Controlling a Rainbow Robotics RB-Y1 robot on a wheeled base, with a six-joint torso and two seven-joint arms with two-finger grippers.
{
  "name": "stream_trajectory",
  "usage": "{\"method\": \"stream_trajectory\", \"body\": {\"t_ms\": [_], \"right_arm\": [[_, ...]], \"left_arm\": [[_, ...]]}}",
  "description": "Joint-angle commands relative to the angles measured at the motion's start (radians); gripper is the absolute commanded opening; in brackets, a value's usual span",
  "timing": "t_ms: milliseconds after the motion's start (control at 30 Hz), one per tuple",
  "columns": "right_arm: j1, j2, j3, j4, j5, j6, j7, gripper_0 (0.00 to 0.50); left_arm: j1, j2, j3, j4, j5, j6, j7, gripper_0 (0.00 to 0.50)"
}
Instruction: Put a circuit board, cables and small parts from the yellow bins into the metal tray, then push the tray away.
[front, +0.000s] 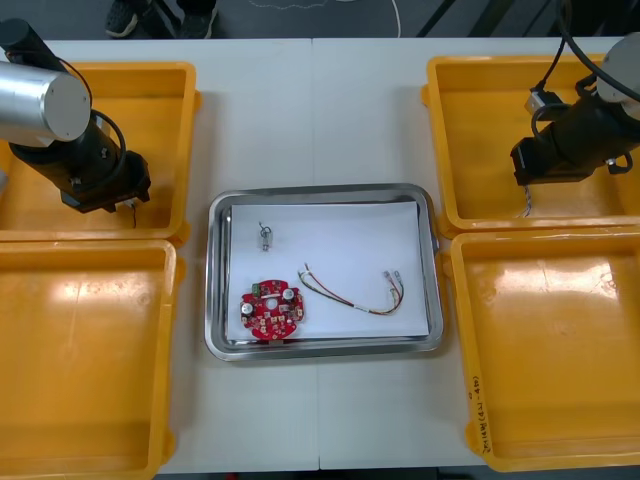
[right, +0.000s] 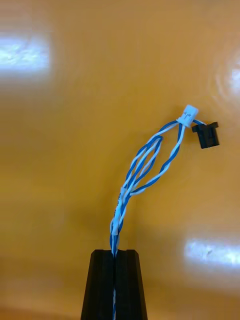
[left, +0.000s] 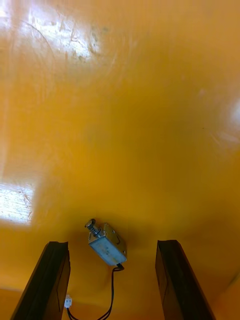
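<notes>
Right gripper (right: 114, 254) clamped on a twisted blue and white cable (right: 150, 160) above the far right yellow bin (front: 445, 140) — the cable's lower end hidden between its fingers. Left gripper (left: 112, 245), fingers spread wide, straddles a small metal part (left: 106, 244) in the far left yellow bin (front: 185, 120) — its black lead (left: 111, 295) ending in a white plug.

Table (front: 320, 110) carried the tray (front: 322, 189) at centre, flanked by far left bin (front: 165, 110), near left bin (front: 80, 360), far right bin (front: 480, 150) and near right bin (front: 550, 350).
In tray: small metal part (front: 266, 237) lay far-left; circuit board (front: 270, 309) nearer; loose cable (front: 352, 292) right of the board.
Left gripper (left: 112, 243) stood over far left bin, with a second small metal part (left: 106, 245) on the floor between its spread fingers.
Right gripper (right: 114, 252) stood over far right bin, pinching the twisted cable (right: 145, 165).
</notes>
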Motion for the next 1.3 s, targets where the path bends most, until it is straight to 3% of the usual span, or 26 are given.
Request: {"method": "stream_trajectory", "body": {"t_ms": [33, 233, 500, 600, 667, 733, 1033, 1300], "right_arm": [[-0.074, -0.041, -0.038, -0.086, -0.006, 0.087, -0.049, 0.000], [-0.080, -0.041, -0.049, -0.207, -0.026, 0.203, -0.181, 0.000], [-0.079, -0.036, -0.033, -0.330, -0.110, 0.297, -0.327, 0.000], [-0.080, -0.035, -0.003, -0.370, -0.115, 0.306, -0.371, 0.000], [-0.079, -0.035, 0.036, -0.402, -0.116, 0.306, -0.407, 0.000], [-0.079, -0.035, 0.065, -0.423, -0.119, 0.306, -0.430, 0.000], [-0.027, -0.021, 0.119, -0.537, -0.115, 0.308, -0.453, 0.000], [0.050, -0.021, 0.120, -0.656, -0.099, 0.335, -0.457, 0.000]], "left_arm": [[0.013, -0.025, -0.001, -0.029, -0.030, -0.026, -0.039, 0.500], [0.031, -0.040, -0.001, -0.026, -0.055, -0.060, -0.031, 0.500], [0.047, -0.045, -0.001, -0.026, -0.059, -0.062, -0.026, 0.482], [0.047, -0.045, -0.001, -0.026, -0.061, -0.062, -0.026, 0.331], [0.047, -0.045, -0.002, -0.026, -0.061, -0.062, -0.026, 0.058], [0.047, -0.045, -0.001, -0.026, -0.062, -0.062, -0.026, 0.003], [0.030, -0.043, 0.051, -0.043, -0.073, -0.037, -0.028, 0.000], [0.002, -0.036, 0.185, -0.176, -0.105, 0.145, -0.025, 0.000]]}}
